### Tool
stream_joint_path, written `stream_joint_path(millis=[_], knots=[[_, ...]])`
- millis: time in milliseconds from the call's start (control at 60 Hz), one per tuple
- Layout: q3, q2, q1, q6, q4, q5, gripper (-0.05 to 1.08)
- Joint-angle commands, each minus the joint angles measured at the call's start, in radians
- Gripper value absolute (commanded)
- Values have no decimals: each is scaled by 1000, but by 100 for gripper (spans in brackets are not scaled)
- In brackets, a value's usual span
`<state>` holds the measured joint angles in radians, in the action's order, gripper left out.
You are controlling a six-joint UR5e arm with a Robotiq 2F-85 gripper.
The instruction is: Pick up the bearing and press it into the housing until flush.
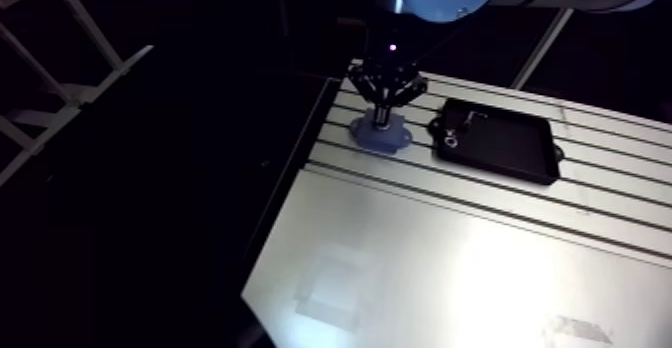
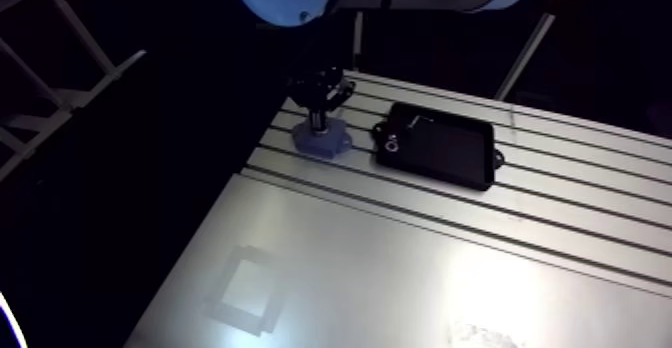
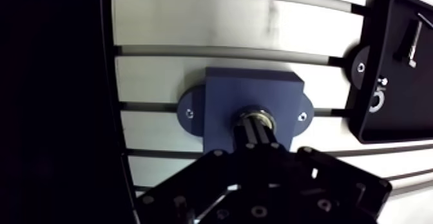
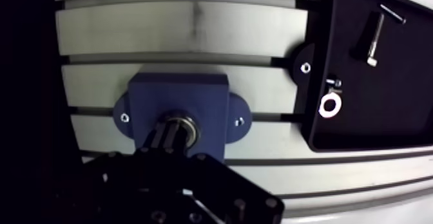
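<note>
Nearest in the arm view, bare table (image 1: 450,262) plate across the lower frame, with a pale square patch (image 1: 335,287) at lower centre. Beyond it, slotted rails. On the rails at upper centre, near the table's left edge, blue housing (image 1: 381,139). Straight above it, gripper (image 1: 383,122), reaching down from the top edge. In the wrist view, fingers (image 3: 248,136) drawn tight together with no gap visible, tips down on the bearing (image 3: 258,115). Bearing in the housing's round bore, metal ring showing around the fingertips; flush or not, cannot tell. Right of the housing in the arm view, near but apart, black tray (image 4: 399,104). Inside it: washer (image 4: 330,105), bolt (image 4: 374,40), thin pin (image 4: 392,13).
</note>
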<state>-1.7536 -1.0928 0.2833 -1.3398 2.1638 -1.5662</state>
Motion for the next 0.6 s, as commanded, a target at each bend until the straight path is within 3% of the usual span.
stream_joint_path(millis=[17,600], knots=[[-2,0,1,0,0,-1,107],[-4,2,-1,0,0,-2,107]])
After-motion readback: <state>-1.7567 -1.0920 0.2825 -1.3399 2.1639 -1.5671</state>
